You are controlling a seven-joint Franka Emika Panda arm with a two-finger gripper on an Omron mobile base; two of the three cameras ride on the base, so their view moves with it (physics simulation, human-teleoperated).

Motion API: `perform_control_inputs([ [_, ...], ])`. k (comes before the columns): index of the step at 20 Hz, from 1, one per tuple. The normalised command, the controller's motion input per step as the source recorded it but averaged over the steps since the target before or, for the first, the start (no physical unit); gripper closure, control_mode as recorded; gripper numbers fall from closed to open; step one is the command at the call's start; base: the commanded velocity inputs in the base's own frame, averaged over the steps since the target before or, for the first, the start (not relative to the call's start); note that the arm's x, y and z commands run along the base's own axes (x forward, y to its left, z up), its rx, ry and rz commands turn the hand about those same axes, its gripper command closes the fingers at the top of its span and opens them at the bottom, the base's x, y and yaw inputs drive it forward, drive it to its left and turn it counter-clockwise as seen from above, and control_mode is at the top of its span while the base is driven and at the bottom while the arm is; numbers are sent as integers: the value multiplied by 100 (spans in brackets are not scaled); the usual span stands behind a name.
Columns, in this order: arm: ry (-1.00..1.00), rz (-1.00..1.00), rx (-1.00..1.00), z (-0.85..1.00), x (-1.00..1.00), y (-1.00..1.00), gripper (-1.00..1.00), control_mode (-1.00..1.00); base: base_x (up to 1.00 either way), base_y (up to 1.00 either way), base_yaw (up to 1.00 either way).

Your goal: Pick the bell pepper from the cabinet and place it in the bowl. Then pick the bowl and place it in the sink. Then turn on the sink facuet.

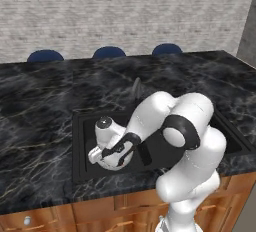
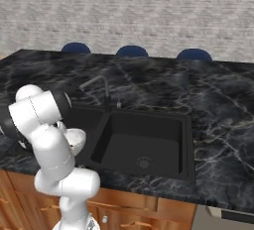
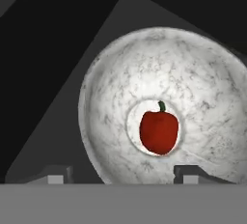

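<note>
While the bowl (image 3: 164,126) sits in the sink (image 1: 82,168) holding the bell pepper (image 3: 158,131) | hand (image 3: 123,177) spread, gripping nothing | step 2 looks done | next: reach sink facuet (image 2: 101,89) lever

Folded forward and low, elbow raised, forearm sloping down to the left in the left base view. Wrist bent downward, gripper (image 3: 119,175) pointing straight down. Fingers (image 3: 54,175) spread wide apart, jaws open, with nothing held between them.
</note>
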Motion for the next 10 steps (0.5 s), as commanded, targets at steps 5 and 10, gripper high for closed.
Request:
perform_control_inputs([
  [5,-7,-13,3,100,-23,0,-100,-100,0,0,0],
  [10,0,-15,11,100,-10,-7,-100,-100,0,0,0],
])
